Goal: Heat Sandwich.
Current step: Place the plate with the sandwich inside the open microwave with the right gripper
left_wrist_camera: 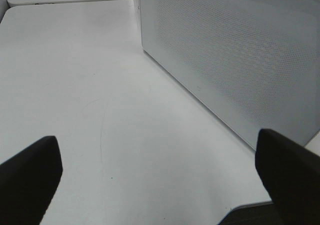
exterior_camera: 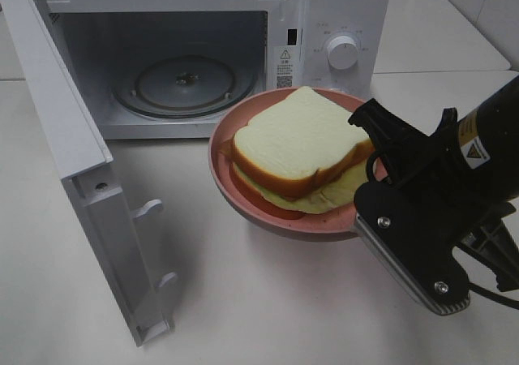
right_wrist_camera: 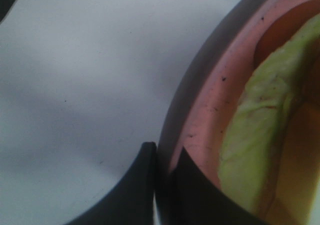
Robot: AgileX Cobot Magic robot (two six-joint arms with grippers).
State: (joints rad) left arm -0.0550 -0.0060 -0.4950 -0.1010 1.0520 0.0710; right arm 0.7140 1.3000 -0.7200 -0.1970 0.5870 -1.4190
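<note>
Pink plate [exterior_camera: 268, 219] pinched by its rim in my right pincer [right_wrist_camera: 163, 160], I hold the sandwich [exterior_camera: 296, 142] on it just before the open microwave [exterior_camera: 340, 8], whose turntable [exterior_camera: 185, 81] lies ahead and leftward, while my left pincer [left_wrist_camera: 159, 172] gapes empty above the table [left_wrist_camera: 100, 85].

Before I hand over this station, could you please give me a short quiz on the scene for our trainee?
1. True or false: the microwave door is closed.
2. The sandwich lies on the pink plate. The right tool is shut on: A the bread; B the plate's rim; C nothing.
3. Fill in: the left tool, holding nothing, is ____.
Key: 1 false, the door stands open; 2 B; 3 open.
</note>
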